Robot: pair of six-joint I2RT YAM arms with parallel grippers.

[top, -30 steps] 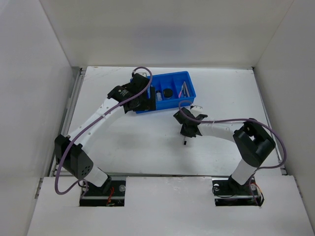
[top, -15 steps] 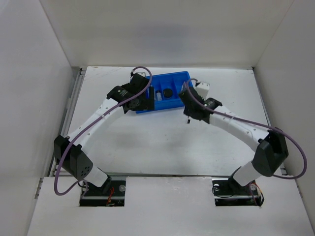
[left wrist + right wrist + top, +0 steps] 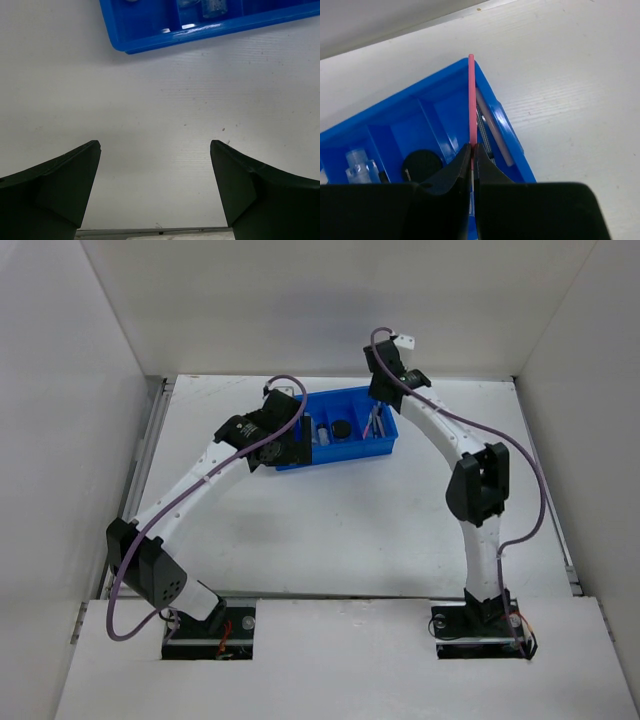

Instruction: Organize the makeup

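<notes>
My right gripper [image 3: 473, 146] is shut on a thin pink pencil [image 3: 471, 95], which sticks out forward over the right end of the blue tray [image 3: 445, 107]. In the top view that gripper [image 3: 380, 405] hangs over the tray's right compartment [image 3: 378, 425]. In the tray lie a round black jar [image 3: 422, 164], a clear bottle [image 3: 359, 165] and other pencils [image 3: 490, 127]. My left gripper [image 3: 155, 150] stands open over bare table just off the tray's left end [image 3: 283, 452], with nothing between its fingers [image 3: 65, 185]. Sponge and puff are out of view.
White walls close the table in at the back and on both sides [image 3: 330, 300]. A metal rail [image 3: 150, 440] runs along the left edge. The right arm [image 3: 478, 490] reaches far back, with its purple cable looping beside it.
The right arm has swung from the middle of the table up and back to the tray's right end, carrying the pencil. The left arm has stayed still.
</notes>
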